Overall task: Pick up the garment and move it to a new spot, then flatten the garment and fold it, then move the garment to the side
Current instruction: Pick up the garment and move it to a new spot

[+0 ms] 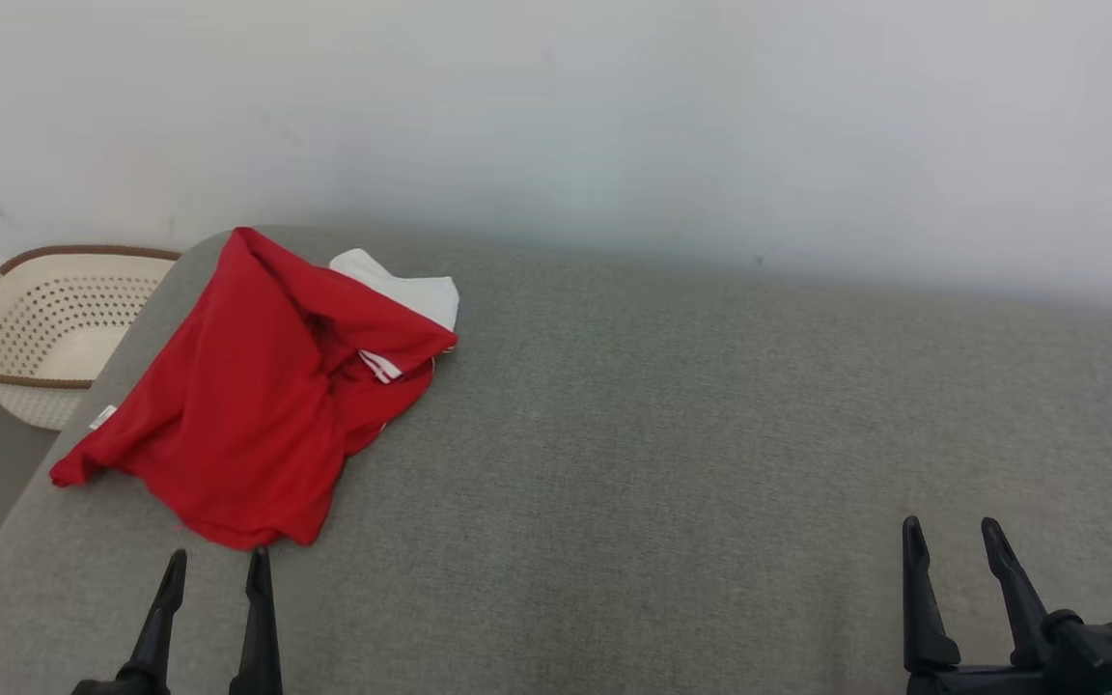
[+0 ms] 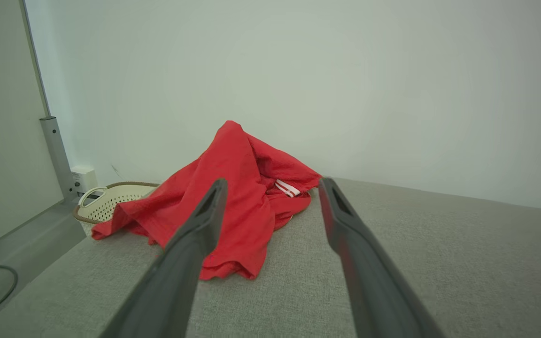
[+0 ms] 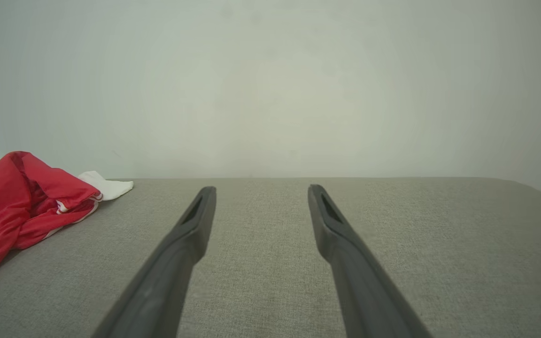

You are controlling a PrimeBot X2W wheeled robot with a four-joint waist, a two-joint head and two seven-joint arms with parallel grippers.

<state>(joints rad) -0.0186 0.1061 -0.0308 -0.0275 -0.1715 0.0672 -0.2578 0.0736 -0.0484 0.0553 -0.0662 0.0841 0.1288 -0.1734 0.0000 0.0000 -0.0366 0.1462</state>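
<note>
L gripper (image 1: 218, 554) at near left & R gripper (image 1: 951, 522) at near right, both w/ jaws spread wide, holding nothing, above the grey padded surface (image 1: 691, 434). Just beyond the L gripper's tips, not touching them, the red garment (image 1: 247, 405) lies crumpled toward the surface's far-left corner, w/ white-striped trim showing & a white cloth piece (image 1: 402, 288) at its far edge (can't tell if it's the same item). Further left, off the surface, a cream perforated basket (image 1: 44, 319) w/ brown rim; pale wall (image 1: 672, 116) behind.
</note>
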